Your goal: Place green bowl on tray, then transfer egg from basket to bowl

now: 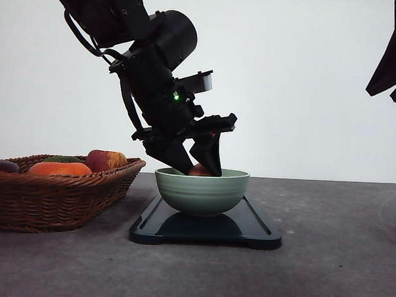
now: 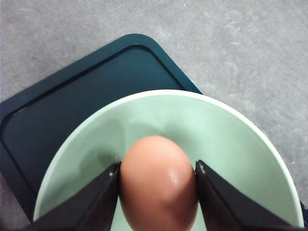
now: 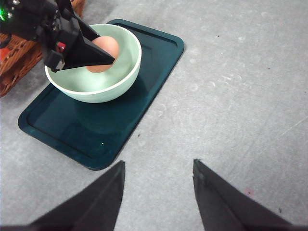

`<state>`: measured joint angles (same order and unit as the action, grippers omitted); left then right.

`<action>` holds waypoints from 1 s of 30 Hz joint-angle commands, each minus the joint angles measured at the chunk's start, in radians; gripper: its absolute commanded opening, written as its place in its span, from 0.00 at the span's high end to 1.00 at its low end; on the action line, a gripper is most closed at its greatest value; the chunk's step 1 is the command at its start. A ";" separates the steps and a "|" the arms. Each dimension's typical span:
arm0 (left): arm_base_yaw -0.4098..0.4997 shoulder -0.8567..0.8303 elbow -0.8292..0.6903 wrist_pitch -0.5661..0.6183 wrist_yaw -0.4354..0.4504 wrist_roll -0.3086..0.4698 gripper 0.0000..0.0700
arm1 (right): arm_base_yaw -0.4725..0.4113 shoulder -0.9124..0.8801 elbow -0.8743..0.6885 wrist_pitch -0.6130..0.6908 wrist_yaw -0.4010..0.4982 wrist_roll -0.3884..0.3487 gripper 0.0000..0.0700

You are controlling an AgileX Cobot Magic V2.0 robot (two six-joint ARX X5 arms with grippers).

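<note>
**Egg over bowl — release pending**

Left gripper point(image 1: 196, 167): fingertips lowered inside the green bowl point(image 1: 201, 193), jaws closed on the egg point(image 2: 159, 185), one finger against each side. The front view shows only a sliver of egg above the rim, between the fingertips; whether it touches the bowl's floor cannot be told.

Green bowl: seated on the tray point(image 1: 255, 228), toward the tray's end nearer the basket point(image 1: 51, 195); the rest of the tray is bare. First step judged complete.

Basket: at the tabletop's left edge, just beside the tray, holding an orange point(image 1: 60, 169), an apple point(image 1: 105, 160) and other produce.

Right gripper point(image 3: 159, 192): raised well clear above the tabletop's right side, jaws parted, holding nothing.

Step in hand — the transfer's last stage, the egg carried into the bowl but not yet let go.

Next move, as judged: ease down until the egg rests on the bowl's floor, part the fingers gently, then lift straight out so neither fingertip catches the rim or tips the bowl.
</note>
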<state>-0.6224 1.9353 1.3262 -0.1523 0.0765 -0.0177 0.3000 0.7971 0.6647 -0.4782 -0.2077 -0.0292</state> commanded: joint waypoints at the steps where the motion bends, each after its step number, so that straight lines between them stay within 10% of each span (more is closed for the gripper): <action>1: -0.009 0.030 0.024 0.013 -0.002 0.010 0.61 | 0.003 0.006 0.006 0.006 0.002 0.002 0.62; 19: -0.012 0.054 0.033 -0.003 -0.002 0.000 0.42 | 0.003 0.006 0.006 0.006 0.002 0.002 0.62; 30: -0.006 0.044 0.342 -0.445 0.003 0.001 0.33 | 0.003 0.006 0.006 0.006 0.003 0.002 0.62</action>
<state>-0.6245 1.9696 1.6319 -0.5660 0.0778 -0.0185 0.3000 0.7971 0.6647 -0.4782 -0.2073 -0.0292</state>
